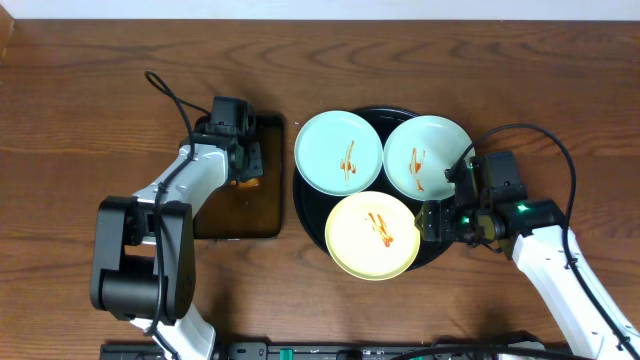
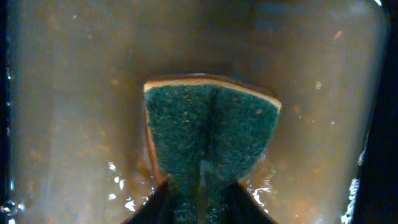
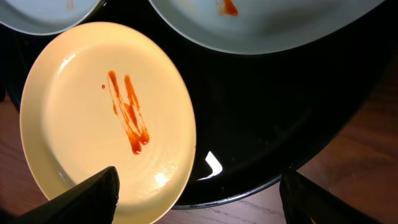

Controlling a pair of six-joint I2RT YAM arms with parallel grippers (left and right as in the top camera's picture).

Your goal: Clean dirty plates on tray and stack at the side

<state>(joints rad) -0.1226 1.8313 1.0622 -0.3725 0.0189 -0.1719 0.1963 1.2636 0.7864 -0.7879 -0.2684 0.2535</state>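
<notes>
The tray (image 1: pixel 305 200) sits on the bench (image 1: pixel 100 100) carrying all three plates, each streaked with red sauce: two mint-blue plates (image 1: pixel 338 150) (image 1: pixel 424 155) at the back and the yellow plate (image 1: pixel 372 235) in front, its near edge overhanging the rim. The right gripper (image 1: pixel 435 222) hangs beside the yellow plate, jaws wide and holding nothing. The left gripper (image 2: pixel 199 193) is over the wet rectangular tray (image 1: pixel 240 215), jaws clamped on the green-faced sponge (image 2: pixel 211 130)
</notes>
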